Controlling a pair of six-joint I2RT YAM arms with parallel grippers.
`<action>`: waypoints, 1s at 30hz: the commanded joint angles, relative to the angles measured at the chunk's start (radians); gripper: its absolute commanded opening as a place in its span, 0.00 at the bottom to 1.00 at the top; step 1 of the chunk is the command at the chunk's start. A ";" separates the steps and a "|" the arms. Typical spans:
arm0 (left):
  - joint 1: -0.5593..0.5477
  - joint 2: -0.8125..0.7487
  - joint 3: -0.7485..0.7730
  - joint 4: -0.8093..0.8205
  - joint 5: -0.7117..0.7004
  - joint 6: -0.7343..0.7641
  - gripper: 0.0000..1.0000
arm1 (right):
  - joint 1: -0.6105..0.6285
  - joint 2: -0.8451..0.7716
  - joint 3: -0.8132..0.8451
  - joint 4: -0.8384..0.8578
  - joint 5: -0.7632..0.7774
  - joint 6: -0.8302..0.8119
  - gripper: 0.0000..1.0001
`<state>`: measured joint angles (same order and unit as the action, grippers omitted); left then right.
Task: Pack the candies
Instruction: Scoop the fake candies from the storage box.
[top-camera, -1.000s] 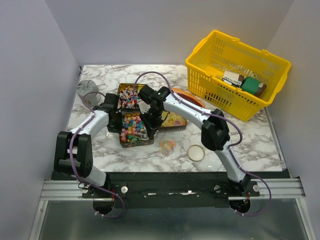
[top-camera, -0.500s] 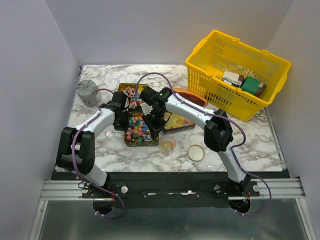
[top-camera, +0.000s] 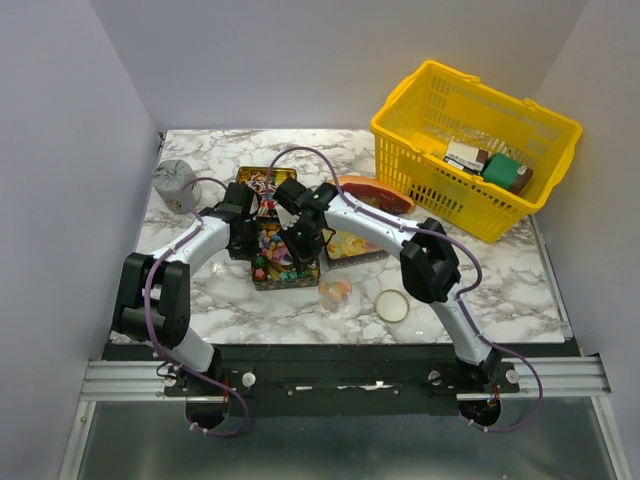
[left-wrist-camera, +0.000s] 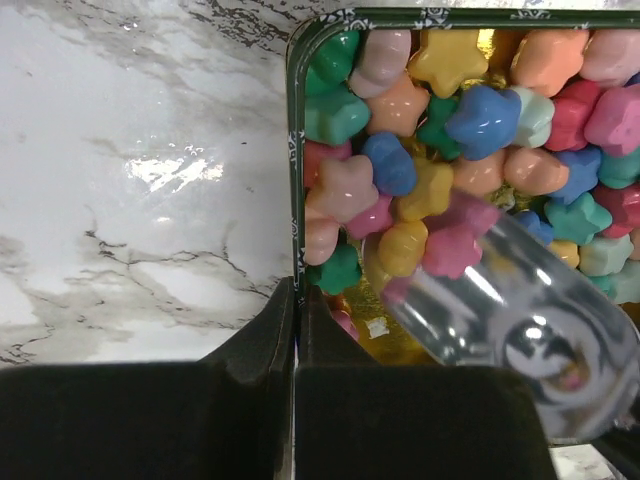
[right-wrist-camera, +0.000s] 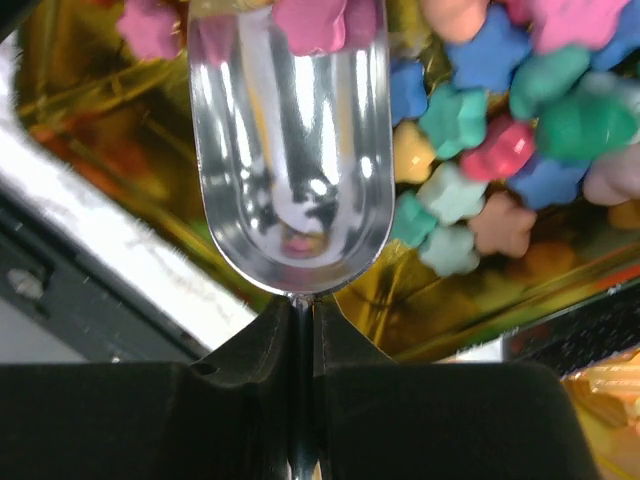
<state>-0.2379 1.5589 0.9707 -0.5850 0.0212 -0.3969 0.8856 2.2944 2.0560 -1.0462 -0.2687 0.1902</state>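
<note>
Tabletop (top-camera: 500, 290) of white veined marble. Nearest the arm bases: small clear cup (top-camera: 335, 291) with a few coloured bits inside, and just right of it a pale round ring (top-camera: 392, 306), lying flat.

Beyond those, separate gold-lined tins side by side, both arms bent in over them.

Left gripper (left-wrist-camera: 297, 330): jaws fully closed, pinching the near tin's left rim between the fingertips, left of the sweets.

Right gripper (right-wrist-camera: 300, 340): jaws nearly closed on the thin handle of a shiny metal scoop (right-wrist-camera: 290, 150), nothing else in the grip. Scoop bowl pointed away from the wrist, its mouth pushed into the star candies (left-wrist-camera: 480, 110). One or two pink stars at the scoop's lip; bowl otherwise bare.

Star candies heaped in the near tin: pastel pink, blue, green, yellow, orange. Gold floor showing at the near end, around the scoop.

Yellow-orange pieces (top-camera: 348, 243) in the tin to the right of the stars. Wrapped pieces (top-camera: 262, 183), red, blue and white, in the far tin.

Farther back: reddish-brown slab (top-camera: 375, 192) just beyond the right-hand tin, and a grey crumpled lump (top-camera: 175, 180) off to the left, apart from the tins.

Far right corner: yellow mesh basket (top-camera: 430, 150), boxed packets (top-camera: 490, 165) inside.
</note>
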 joint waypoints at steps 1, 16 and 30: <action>-0.006 0.007 0.026 0.053 0.054 -0.028 0.00 | -0.005 0.057 -0.060 0.084 0.166 0.043 0.01; -0.008 0.013 0.014 0.060 0.060 -0.016 0.00 | -0.007 0.088 -0.060 0.248 0.246 -0.006 0.01; -0.006 0.012 0.026 0.054 0.042 -0.028 0.00 | -0.007 -0.018 -0.244 0.425 0.278 -0.086 0.01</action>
<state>-0.2356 1.5700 0.9726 -0.5415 0.0250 -0.4122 0.8890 2.2848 1.8961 -0.7086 -0.0994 0.1371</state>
